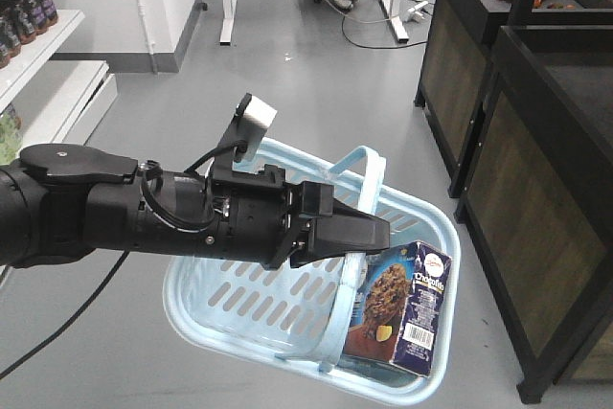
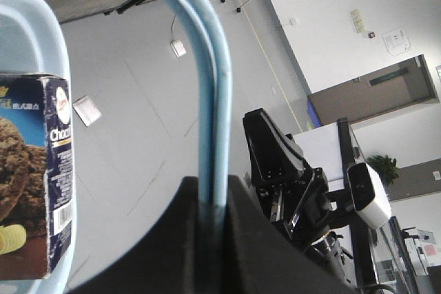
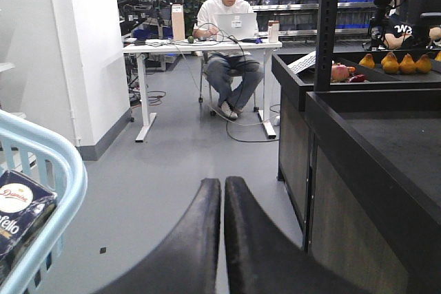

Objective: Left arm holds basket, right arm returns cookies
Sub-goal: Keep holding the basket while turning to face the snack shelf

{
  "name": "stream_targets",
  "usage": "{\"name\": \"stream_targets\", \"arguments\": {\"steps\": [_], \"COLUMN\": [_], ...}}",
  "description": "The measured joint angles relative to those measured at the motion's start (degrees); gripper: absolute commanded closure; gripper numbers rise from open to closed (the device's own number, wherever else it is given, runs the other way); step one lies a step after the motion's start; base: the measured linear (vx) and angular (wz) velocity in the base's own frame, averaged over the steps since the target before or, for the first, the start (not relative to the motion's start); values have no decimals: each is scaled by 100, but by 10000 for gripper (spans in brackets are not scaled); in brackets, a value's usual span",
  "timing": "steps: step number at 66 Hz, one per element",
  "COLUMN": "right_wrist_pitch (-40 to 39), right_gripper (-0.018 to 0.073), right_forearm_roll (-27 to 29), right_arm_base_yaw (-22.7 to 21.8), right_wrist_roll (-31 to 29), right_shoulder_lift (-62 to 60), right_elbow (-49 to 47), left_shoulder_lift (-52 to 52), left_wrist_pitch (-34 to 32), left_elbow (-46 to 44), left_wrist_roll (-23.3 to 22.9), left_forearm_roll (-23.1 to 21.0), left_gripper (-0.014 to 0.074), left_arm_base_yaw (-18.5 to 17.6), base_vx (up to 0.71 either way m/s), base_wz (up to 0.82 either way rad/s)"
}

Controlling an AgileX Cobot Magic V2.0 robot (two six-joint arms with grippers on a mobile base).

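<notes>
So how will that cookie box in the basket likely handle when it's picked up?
The cookie box is a cardboard carton, so probably light and fairly stiff, though a hard squeeze might dent it. It stands on end, tilted, in a corner of the basket, so a nudge could tip it. Its flat faces should grip well.

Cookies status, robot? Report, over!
Left gripper shut on basket handles. Right gripper shut, empty. Cookies in basket corner. Handles close beside them.

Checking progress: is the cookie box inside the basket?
Yes, the chocolate-chip cookie carton stands inside the light blue basket, at one end.
</notes>
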Motion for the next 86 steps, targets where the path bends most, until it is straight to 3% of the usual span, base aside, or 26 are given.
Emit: {"name": "stream_targets", "arguments": {"steps": [86], "right_wrist_pitch": [0], "right_gripper": [567], "right_forearm_roll": [0], "right_arm_base_yaw": [0], "right_wrist_roll": [0], "right_shoulder_lift": [0], "right_elbow": [0], "left_shoulder_lift": [0], "left_wrist_pitch": [-11], "left_elbow": [0], "left_wrist_roll": [0], "left_forearm_roll": [0], "left_gripper": [603], "left_arm_base_yaw": [0], "base_vx": [38], "base_wz": [-2]}}
